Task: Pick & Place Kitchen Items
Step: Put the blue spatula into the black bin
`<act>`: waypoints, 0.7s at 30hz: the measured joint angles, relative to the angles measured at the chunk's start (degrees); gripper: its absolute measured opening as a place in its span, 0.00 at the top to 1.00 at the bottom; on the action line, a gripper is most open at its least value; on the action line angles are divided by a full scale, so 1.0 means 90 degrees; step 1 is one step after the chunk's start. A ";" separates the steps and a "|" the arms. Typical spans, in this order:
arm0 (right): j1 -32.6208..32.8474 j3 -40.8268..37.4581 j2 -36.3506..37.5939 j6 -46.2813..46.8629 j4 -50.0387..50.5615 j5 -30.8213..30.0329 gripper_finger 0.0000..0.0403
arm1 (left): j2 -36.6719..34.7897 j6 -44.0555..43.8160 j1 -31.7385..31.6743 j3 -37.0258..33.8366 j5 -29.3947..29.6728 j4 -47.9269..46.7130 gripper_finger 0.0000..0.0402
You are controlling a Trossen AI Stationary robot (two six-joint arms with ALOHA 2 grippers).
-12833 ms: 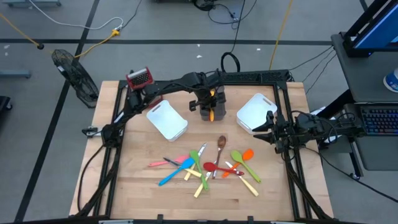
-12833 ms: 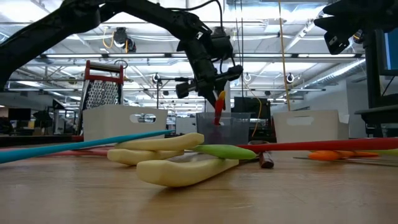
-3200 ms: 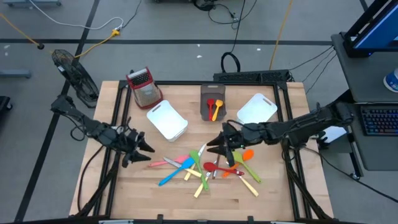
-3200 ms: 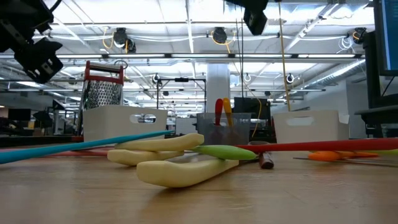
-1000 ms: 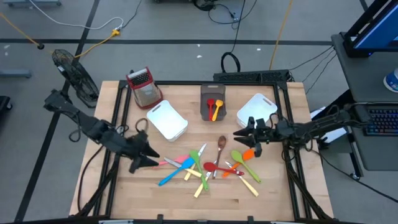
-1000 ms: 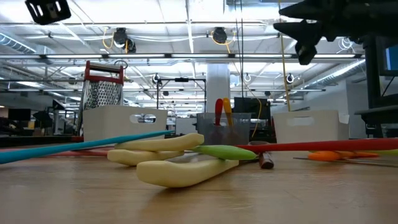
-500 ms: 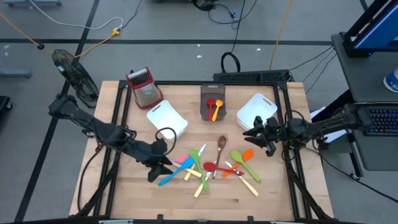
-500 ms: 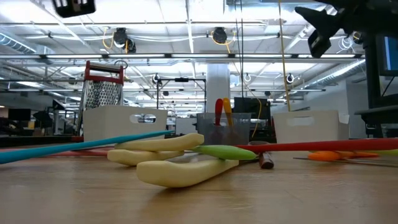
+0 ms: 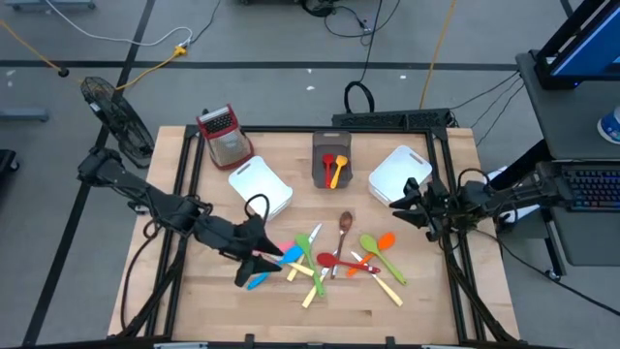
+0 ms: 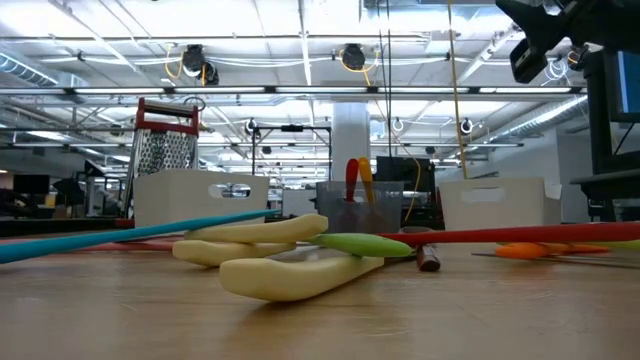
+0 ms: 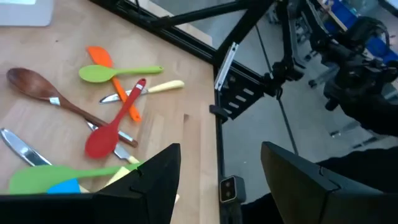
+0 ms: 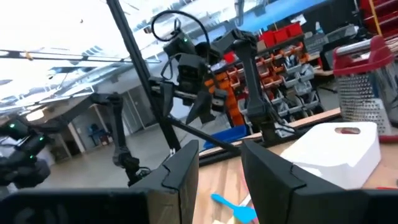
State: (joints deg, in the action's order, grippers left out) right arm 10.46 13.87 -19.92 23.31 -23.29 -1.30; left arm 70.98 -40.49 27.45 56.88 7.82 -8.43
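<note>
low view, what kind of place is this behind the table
Probably a robotics lab or workshop hall, not a kitchen: open ceiling beams with hanging lamps, bare floor with taped lines and cables, and shelves of red parts bins.

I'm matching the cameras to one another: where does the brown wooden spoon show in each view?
High view: brown wooden spoon, table centre, in the middle of the pile.
Low view: cannot tell.
Left wrist view: at the left edge.
Right wrist view: not in it.
Shared landmark: red spoon beside it.
</note>
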 joint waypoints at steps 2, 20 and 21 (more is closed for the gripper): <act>-0.0001 0.0000 0.0047 0.0000 0.0066 0.0005 0.72 | 0.0020 -0.0261 0.0006 0.0000 0.0022 -0.0033 0.43; -0.0002 0.0002 0.0094 0.0001 0.0312 0.0008 0.72 | 0.1407 -0.2825 -0.0149 -0.0005 -0.0060 -0.1204 0.43; -0.0002 0.0002 0.0092 0.0002 0.0315 0.0009 0.72 | 0.1434 -0.2892 -0.0149 0.0000 -0.0078 -0.1263 0.43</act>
State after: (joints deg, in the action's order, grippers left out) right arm 10.44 13.89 -19.09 23.33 -20.45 -1.22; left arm 83.88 -66.52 26.11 56.88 7.11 -19.79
